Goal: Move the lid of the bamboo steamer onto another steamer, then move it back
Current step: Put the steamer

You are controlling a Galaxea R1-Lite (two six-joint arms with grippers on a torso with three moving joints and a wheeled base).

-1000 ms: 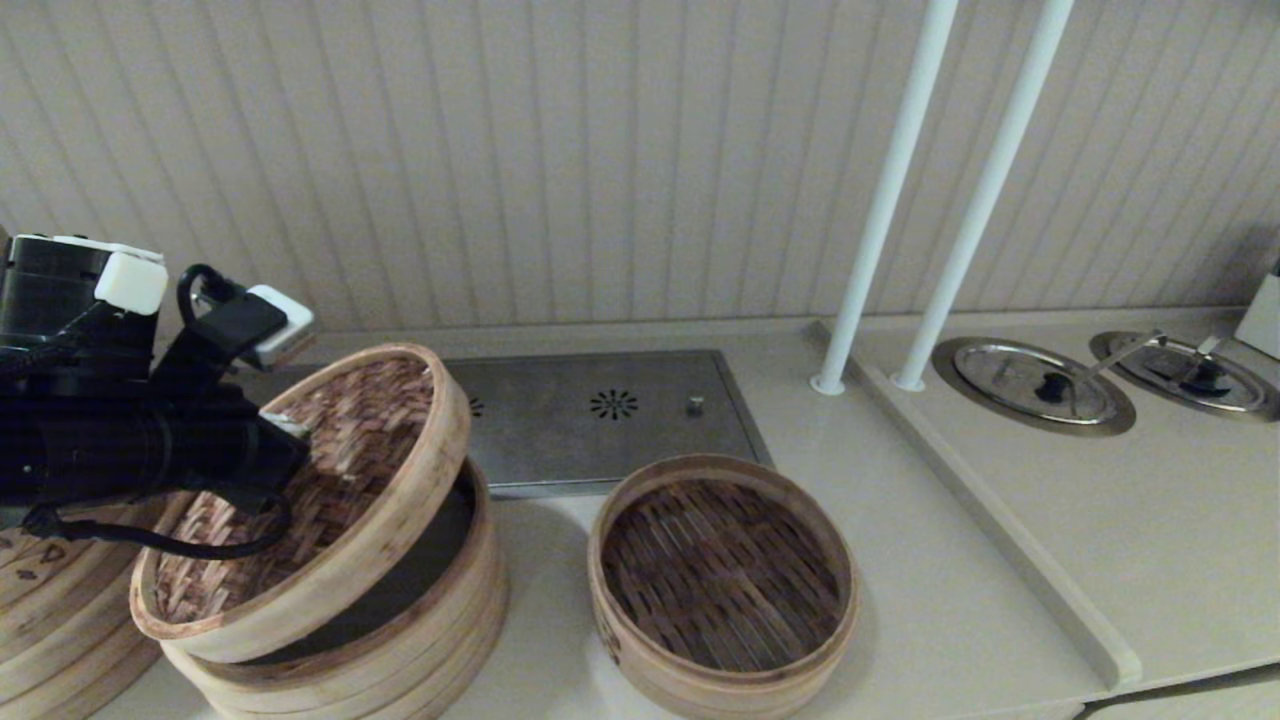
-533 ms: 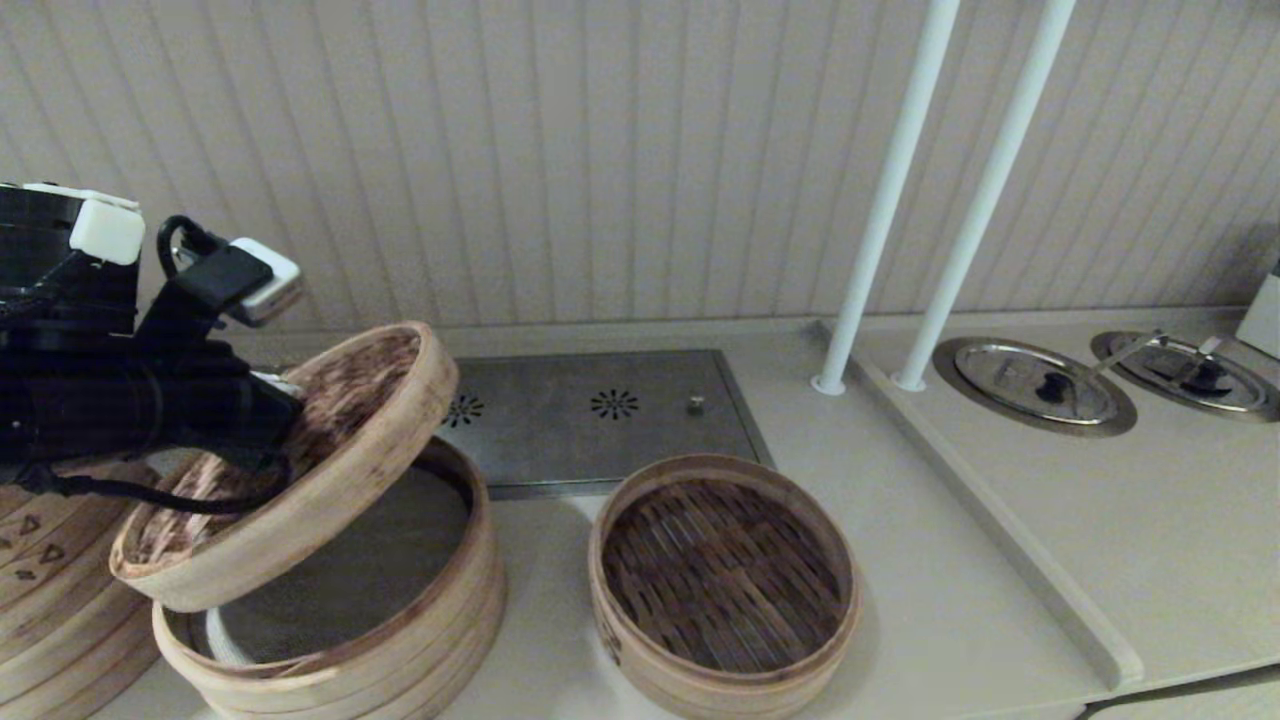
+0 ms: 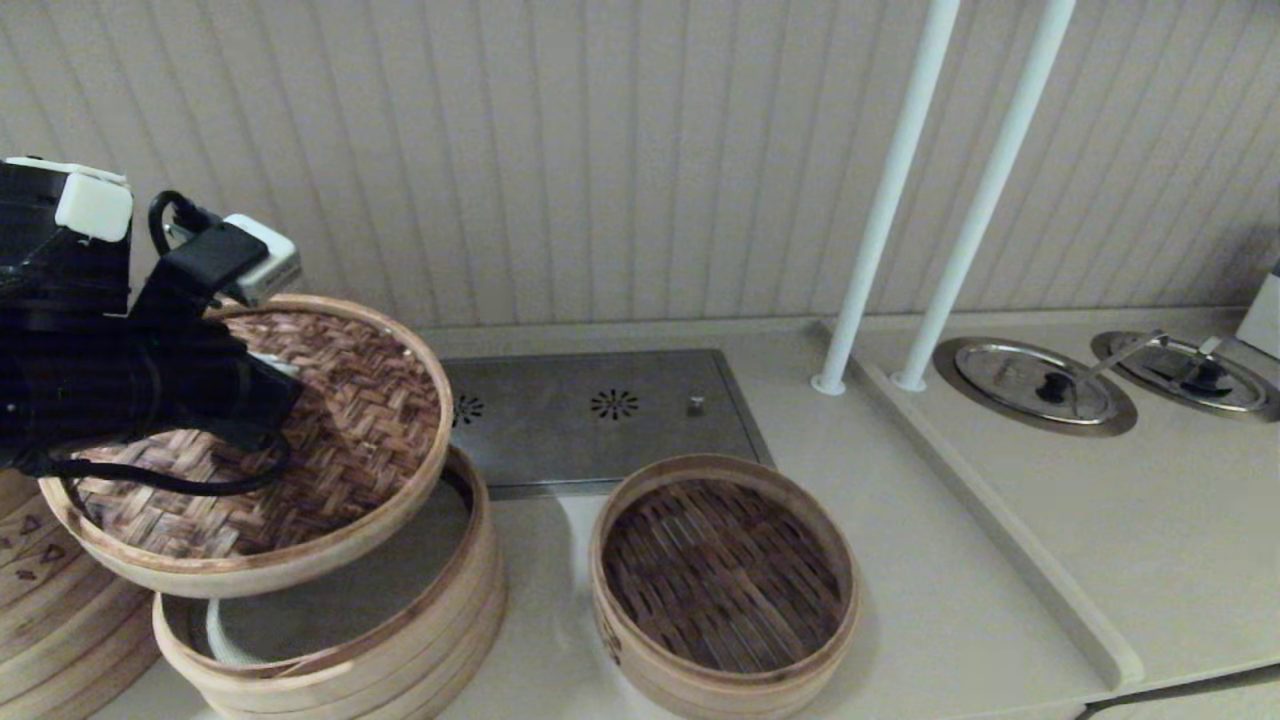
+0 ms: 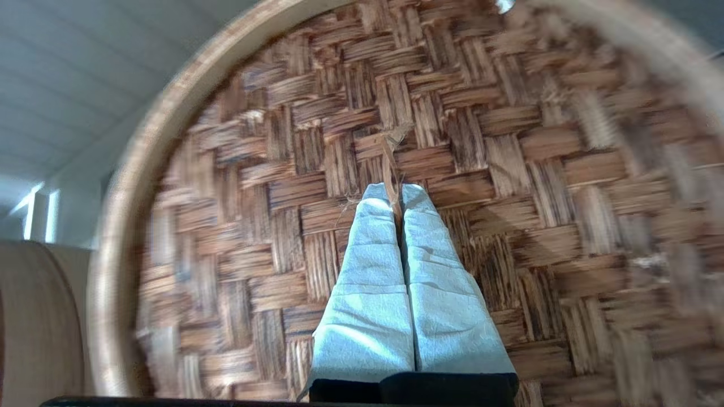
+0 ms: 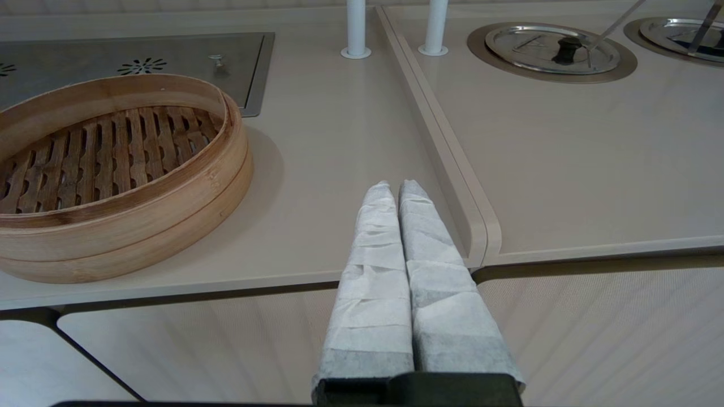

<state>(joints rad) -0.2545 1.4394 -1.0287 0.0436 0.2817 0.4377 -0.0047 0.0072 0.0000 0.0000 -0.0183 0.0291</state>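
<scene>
The bamboo steamer lid (image 3: pixel 340 440), with its reddish-brown woven top and pale rim, hangs tilted in the air above the taller several-ring steamer (image 3: pixel 400 620) at the left. My left gripper (image 4: pixel 394 193) is shut on the lid's small centre loop (image 4: pixel 390 161); in the head view the black left arm (image 3: pixel 110 380) hides the fingers. The other steamer (image 3: pixel 722 580), a low basket with a dark slatted floor, stands open on the counter to the right of the lid; it also shows in the right wrist view (image 5: pixel 113 164). My right gripper (image 5: pixel 395 189) is shut on nothing, low near the counter's front edge.
A tall stack with triangle marks (image 3: pixel 40 590) stands at the far left. A steel drain plate (image 3: pixel 600 415) lies behind the baskets. Two white poles (image 3: pixel 880 220) rise at the back right, beside a raised counter ridge (image 3: pixel 990 520) and two round metal lids (image 3: pixel 1035 385).
The left gripper has lifted the lid higher off the taller steamer. The lid has swung from steeply tilted to nearly level, baring the steamer's inside. The right arm has not moved.
</scene>
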